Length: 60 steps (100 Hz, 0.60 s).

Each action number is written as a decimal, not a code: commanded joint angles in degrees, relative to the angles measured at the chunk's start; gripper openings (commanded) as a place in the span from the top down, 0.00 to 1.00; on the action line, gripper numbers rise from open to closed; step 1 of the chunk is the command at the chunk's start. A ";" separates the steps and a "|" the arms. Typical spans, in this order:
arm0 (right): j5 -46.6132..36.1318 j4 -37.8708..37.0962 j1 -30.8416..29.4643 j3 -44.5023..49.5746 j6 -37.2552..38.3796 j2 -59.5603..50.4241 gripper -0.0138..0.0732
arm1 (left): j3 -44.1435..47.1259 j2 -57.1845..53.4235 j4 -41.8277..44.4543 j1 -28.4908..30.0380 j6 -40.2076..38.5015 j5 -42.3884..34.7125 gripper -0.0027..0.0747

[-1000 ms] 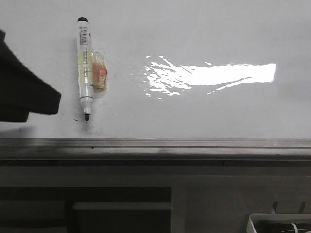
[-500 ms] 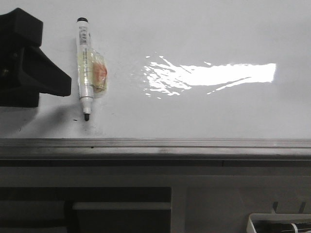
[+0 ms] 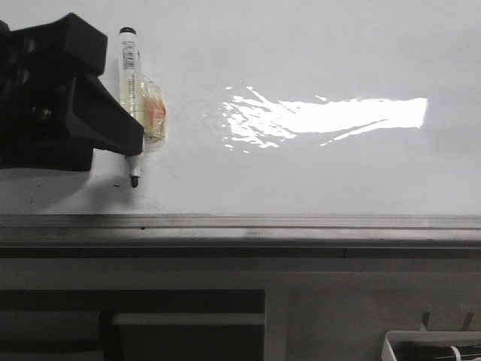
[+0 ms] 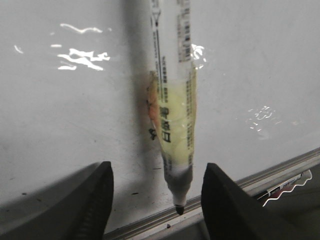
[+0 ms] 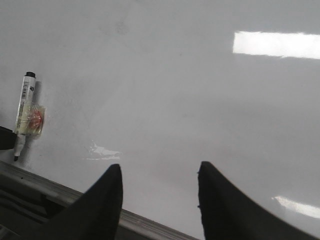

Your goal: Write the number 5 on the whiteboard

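Note:
The whiteboard [image 3: 316, 173] lies flat, glossy white, with a grey metal rim [image 3: 301, 222] at its near edge. No number 5 shows on it, only tiny dark specks. A white marker [image 3: 134, 98] with yellowish tape round its middle lies on the board at the left, uncapped black tip toward the rim. My left gripper [image 3: 105, 150] is open right beside it. In the left wrist view the marker [image 4: 175, 100] lies between the spread fingers of the left gripper [image 4: 157, 170], untouched. My right gripper [image 5: 160, 167] is open and empty over the board [image 5: 175, 90], far from the marker [image 5: 22, 112].
A bright glare patch [image 3: 338, 116] lies mid-board. Below the rim is a dark grey cabinet front with a pale handle bar [image 3: 188, 319]. A white tray [image 3: 432, 346] sits at the bottom right. Another marker [image 4: 285, 187] lies below the rim.
My left gripper has moved in from the left edge toward the marker and now reaches its side. The marker has not moved.

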 commanded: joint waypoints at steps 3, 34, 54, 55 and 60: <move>-4.56 0.14 0.06 -2.05 -0.48 1.25 0.48 | -1.82 0.81 -0.60 -0.52 -0.31 -1.99 0.49; -4.46 0.14 0.06 -2.05 -0.48 1.25 0.48 | -1.96 3.77 -1.87 -0.52 -0.31 -3.30 0.60; -2.93 0.14 0.06 -2.05 -0.48 1.25 0.48 | -2.97 3.77 -0.07 -0.65 0.13 -2.24 0.99; -2.81 0.14 0.06 -2.05 -0.48 1.25 0.48 | -3.07 3.77 0.15 -0.67 0.13 -2.32 0.99; -1.73 0.14 0.06 -2.05 -0.48 1.25 0.48 | -3.79 3.65 1.98 -0.97 0.95 -1.35 0.99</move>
